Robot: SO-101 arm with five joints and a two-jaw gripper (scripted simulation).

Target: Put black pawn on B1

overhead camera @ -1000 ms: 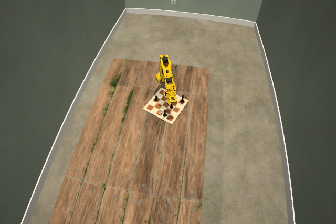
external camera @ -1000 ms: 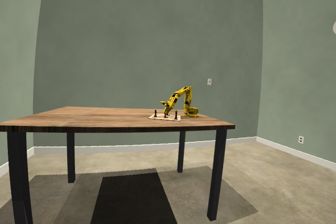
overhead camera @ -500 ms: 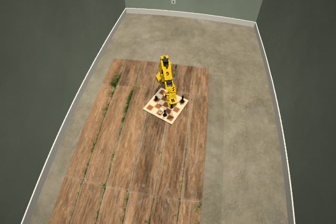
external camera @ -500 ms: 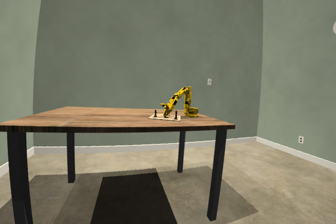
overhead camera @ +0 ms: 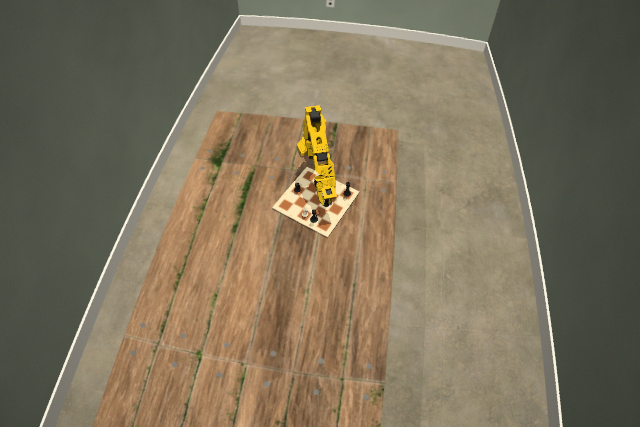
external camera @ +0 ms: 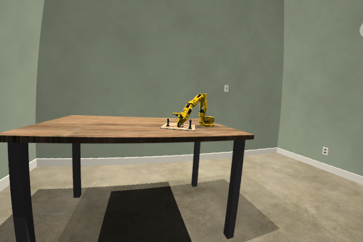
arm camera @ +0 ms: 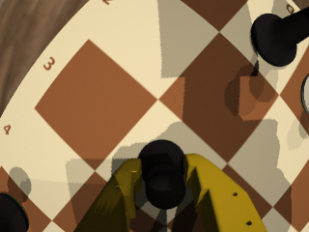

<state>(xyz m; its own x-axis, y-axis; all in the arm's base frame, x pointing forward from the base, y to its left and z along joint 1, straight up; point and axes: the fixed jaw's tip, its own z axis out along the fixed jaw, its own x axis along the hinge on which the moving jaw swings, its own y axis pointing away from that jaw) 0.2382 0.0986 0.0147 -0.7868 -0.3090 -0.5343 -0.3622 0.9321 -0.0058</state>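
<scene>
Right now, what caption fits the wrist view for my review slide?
Wrist view: yellow jaws straddle the black pawn on the chessboard, with another black piece standing beyond.

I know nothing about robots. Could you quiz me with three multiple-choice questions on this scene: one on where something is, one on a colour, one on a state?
1. Where is the round-headed black pawn in the wrist view?
A. Off the board, on the wood
B. Between the two jaws
C. Beside the white piece

2. What colour is the arm?
A. Yellow
B. Blue
C. White

3. In the side view, how are the two black pieces on either side of the arm?
A. Lying flat
B. Stacked on each other
C. Standing upright

Answers:
1. B, since a yellow jaw shows on each side of the pawn's head.
2. A, since every view shows the arm in yellow.
3. C, since both rise straight up from the chessboard.
</scene>
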